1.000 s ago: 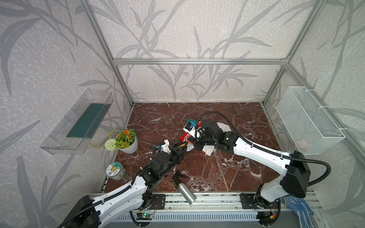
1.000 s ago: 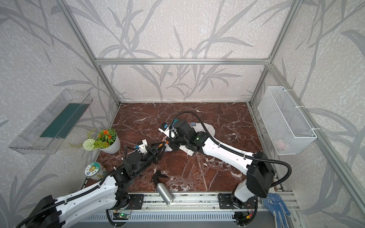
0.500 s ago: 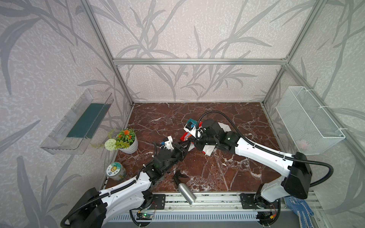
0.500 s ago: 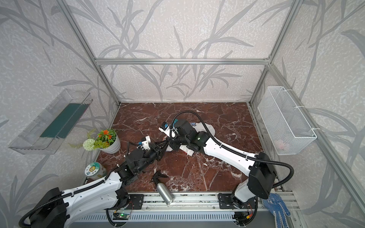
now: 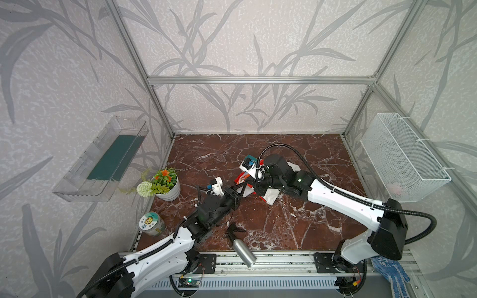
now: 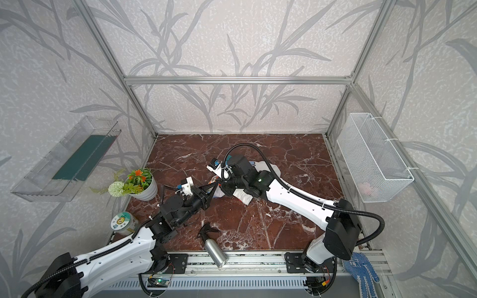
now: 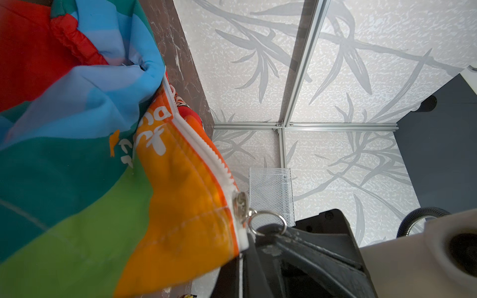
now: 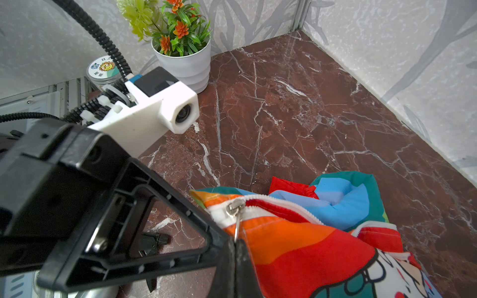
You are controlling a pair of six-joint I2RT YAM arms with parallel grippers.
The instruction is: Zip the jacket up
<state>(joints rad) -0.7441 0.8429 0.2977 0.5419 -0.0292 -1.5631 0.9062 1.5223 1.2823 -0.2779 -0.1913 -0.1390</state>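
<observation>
Your jacket (image 5: 269,198), crumpled rainbow-banded cloth, lies on the veined marble (image 5: 284,232) to the right of the ribbed white pot (image 5: 169,192) in both top views. Your right gripper pinches the zipper's thin metal ring (image 7: 268,212). Your left gripper is closed at the hem; whether it holds cloth you cannot tell.

jacket (image 5: 271,197) — largely covered overhead, cropped in wrist views

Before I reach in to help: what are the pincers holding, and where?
The jacket, at the zipper's bottom: left pincer and right pincer shut together at the pull ring; the right one pinches it.
</observation>
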